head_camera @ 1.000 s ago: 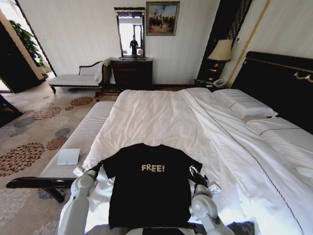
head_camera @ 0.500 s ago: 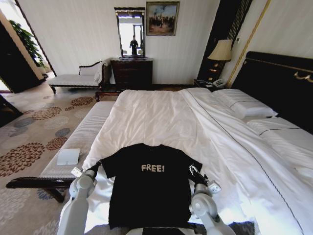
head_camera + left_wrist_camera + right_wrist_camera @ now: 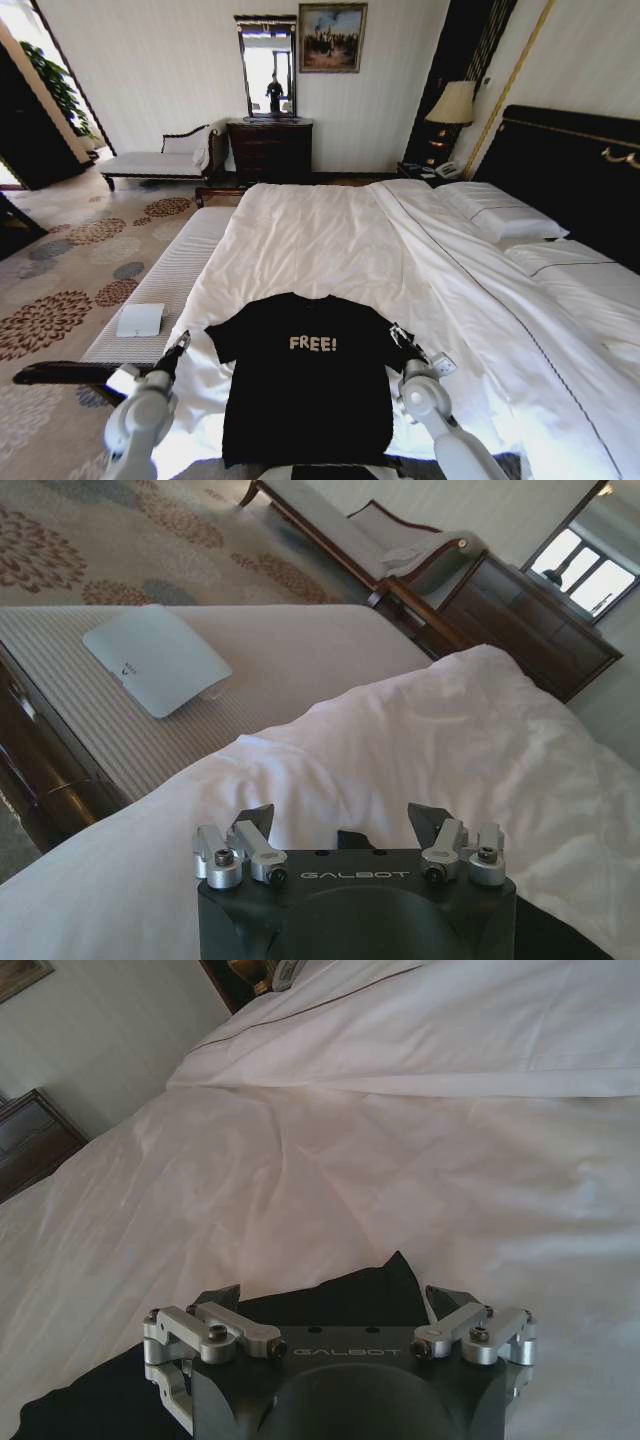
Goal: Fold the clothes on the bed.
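Black short-sleeved soft-fabric T-shirt with white "FREE!" lettering (image 3: 305,375) spread flat, chest up, on near left part of very large white-sheeted bed with dark gold-trimmed headboard (image 3: 330,240); collar toward far side, hem toward near edge.

Left claw (image 3: 178,345) just off left sleeve, over white duvet at bed's left edge, apart from fabric. Left wrist view: left claw fingers (image 3: 255,822) spread apart, nothing between them, rumpled white duvet beyond.

Right claw (image 3: 402,336) at right sleeve edge, near right of shirt. Right wrist view: fingers (image 3: 220,1298) spread wide, nothing clamped; pointed tip of black sleeve (image 3: 385,1280) lying on the sheet ahead, between the fingers. Contact with cloth: cannot tell.

Head view alone: whole shirt outline, lettering, white pillows (image 3: 505,215) far right, table lamp with cream shade (image 3: 452,103) beyond.

Left wrist view, closer: long cushioned bench with dark wooden frame (image 3: 150,715) left of bed, flat white rectangular pad (image 3: 155,658) lying on it; same pad small in head view (image 3: 140,319).
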`<state>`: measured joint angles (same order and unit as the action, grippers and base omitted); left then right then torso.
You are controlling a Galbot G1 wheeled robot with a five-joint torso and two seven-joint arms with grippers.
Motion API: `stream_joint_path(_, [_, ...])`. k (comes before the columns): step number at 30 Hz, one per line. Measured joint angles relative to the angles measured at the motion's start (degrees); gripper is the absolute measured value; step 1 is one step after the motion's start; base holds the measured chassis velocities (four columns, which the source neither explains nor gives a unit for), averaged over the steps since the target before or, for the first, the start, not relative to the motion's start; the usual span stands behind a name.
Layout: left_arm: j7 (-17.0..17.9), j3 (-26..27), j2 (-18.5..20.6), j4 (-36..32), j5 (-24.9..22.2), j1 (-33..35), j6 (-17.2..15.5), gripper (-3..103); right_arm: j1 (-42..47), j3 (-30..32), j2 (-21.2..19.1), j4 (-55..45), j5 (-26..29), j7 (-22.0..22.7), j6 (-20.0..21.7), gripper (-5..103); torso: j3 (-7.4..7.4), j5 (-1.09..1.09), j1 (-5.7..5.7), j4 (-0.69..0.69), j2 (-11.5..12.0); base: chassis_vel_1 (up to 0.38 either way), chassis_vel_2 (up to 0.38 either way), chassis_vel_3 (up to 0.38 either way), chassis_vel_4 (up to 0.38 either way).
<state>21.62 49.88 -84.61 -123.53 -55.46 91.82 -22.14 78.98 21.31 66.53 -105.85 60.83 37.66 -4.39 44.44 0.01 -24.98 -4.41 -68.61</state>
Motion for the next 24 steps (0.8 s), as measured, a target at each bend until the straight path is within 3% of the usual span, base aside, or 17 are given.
stream_joint_path(1, [0.0,0.0,0.0,0.0,0.0,0.0,0.0,80,0.0,0.0,0.0,0.0,0.0,0.0,0.0,100,0.0,0.0,0.0,0.0,0.0,0.0,0.0,0.0,0.0])
stream_joint_path(4, [-0.7,-1.3,-2.1,-5.9,2.3,4.3,0.9,95,0.3,0.4,-0.3,2.3,0.0,-2.6,-1.4,100,0.0,0.01,0.0,-0.01,0.0,0.0,0.0,0.0,0.0])
stream_joint_path(8, [-0.6,-3.2,-3.6,-9.3,5.1,6.6,1.4,100,0.1,1.0,-0.8,3.6,1.9,-4.4,-2.3,100,0.0,0.0,0.0,-0.02,0.0,0.0,0.0,0.0,0.0])
stream_joint_path(13, [0.1,-4.9,-4.8,-10.7,6.6,7.9,1.4,100,-1.1,1.5,-1.1,4.8,4.6,-5.0,-2.4,102,0.0,-0.02,0.0,-0.01,0.0,0.0,0.0,0.0,0.0])
stream_joint_path(24, [1.4,-5.0,-5.0,-11.8,7.1,7.8,0.6,100,-3.9,0.6,-1.6,10.2,6.5,-7.6,-1.9,83,0.01,-0.01,0.0,0.0,0.0,0.0,0.0,0.0,0.0])
